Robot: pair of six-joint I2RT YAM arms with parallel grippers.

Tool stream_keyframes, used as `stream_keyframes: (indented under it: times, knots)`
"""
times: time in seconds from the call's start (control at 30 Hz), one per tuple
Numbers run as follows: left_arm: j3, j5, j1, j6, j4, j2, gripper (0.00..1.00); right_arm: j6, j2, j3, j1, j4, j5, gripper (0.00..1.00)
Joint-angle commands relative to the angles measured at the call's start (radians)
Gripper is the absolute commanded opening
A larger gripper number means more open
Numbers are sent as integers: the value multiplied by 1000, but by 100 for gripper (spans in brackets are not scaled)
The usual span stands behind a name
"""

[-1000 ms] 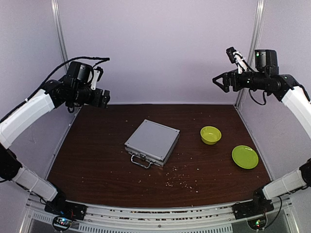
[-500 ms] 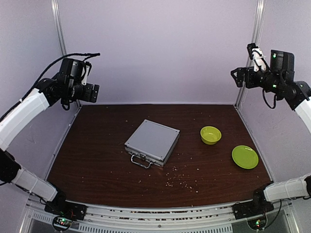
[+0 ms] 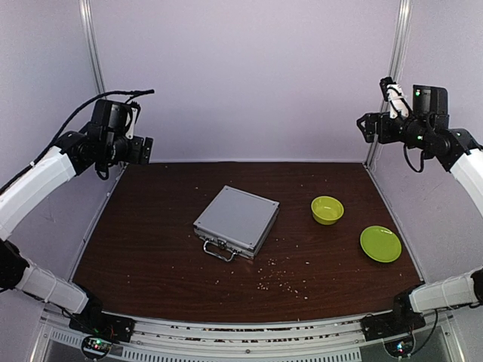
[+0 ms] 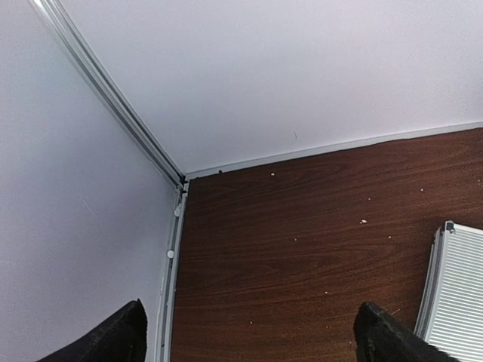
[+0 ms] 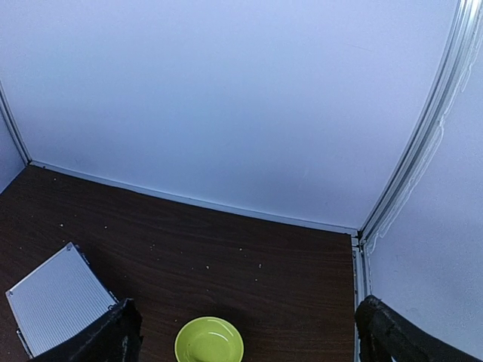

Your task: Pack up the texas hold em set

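Dark wooden table (image 3: 151,256) backed by pale walls (image 3: 249,75), with the texas hold em set's silver case (image 3: 236,220) lying shut near the table's middle.

Pale crumbs (image 3: 283,280) dot the near part of the tabletop. Just beyond them the case's metal handle (image 3: 218,251) faces the near edge, and the lid lies flat, turned at an angle. To the right, well apart from the case, sit a flat lime-green plate (image 3: 380,243) and, farther back, a lime-green bowl (image 3: 327,209). Both arms are raised near the far corners, where the left gripper (image 3: 143,149) and the right gripper (image 3: 366,127) hold nothing, each showing its fingers spread wide in its wrist view.
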Motion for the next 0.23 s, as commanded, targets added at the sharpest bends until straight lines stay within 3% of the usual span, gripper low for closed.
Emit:
stream_keyframes:
  times: [0.0, 0.2]
  knots:
    - [-14, -5, 5, -4, 59, -4, 98, 2, 7, -7, -8, 18, -25, 100]
    - [-18, -6, 5, -5, 61, 5, 98, -2, 9, -14, -9, 22, -28, 100]
